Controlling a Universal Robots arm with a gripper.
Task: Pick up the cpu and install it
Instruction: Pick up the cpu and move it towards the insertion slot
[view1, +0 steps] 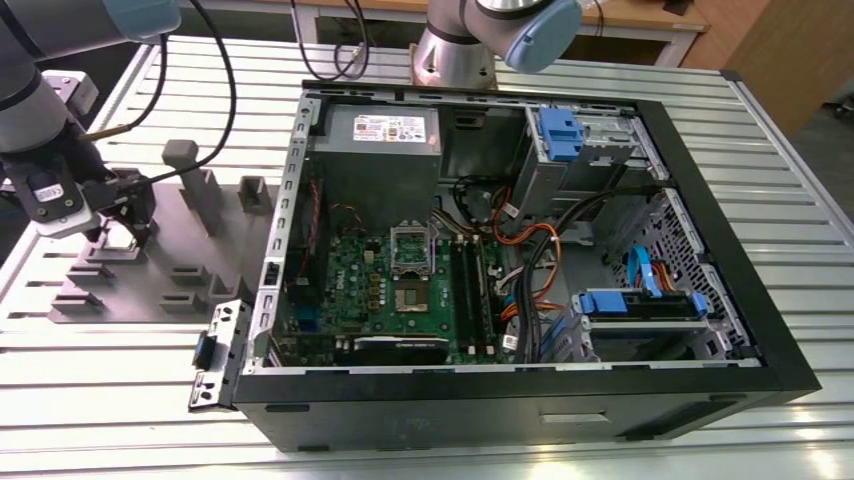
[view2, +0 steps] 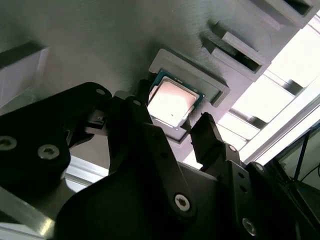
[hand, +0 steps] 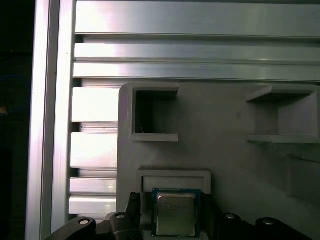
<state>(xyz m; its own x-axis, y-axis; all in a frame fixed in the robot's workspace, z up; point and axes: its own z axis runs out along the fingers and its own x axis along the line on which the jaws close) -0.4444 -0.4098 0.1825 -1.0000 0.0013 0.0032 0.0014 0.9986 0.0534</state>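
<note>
Ribbed aluminium table (view1: 134, 400) lay under everything, its pale slats running across the scene. At the exterior view's left, the gripper (view1: 123, 232) was down at a grey holder plate (view1: 160, 290) that lay flat on the table. In both wrist views the gripper (view2: 172, 119) (hand: 175, 222) sat directly at the cpu (view2: 172, 102) (hand: 175, 212). It had not closed on the chip but stood open around it.

The cpu lay flat, silver top up with a green rim showing, inside a square raised frame (view2: 210, 85) (hand: 175, 175) on the holder plate. Other pockets (hand: 155, 115) in the plate sat beyond it. Grey upright blocks (view1: 200, 190) rose from the far part of the plate.

Just beside the plate, toward the exterior view's right, lay an open black computer case (view1: 721, 200) on its side. Inside it we saw the green motherboard (view1: 400, 290) with a silver socket bracket (view1: 411, 250) near its middle. A grey power supply (view1: 380, 140) sat at the far end. Blue drive caddies (view1: 561, 130) (view1: 641, 305) and orange cables (view1: 514, 240) were further right. Beyond the case, at the far edge of the table, stood the base of a second arm (view1: 461, 50).
</note>
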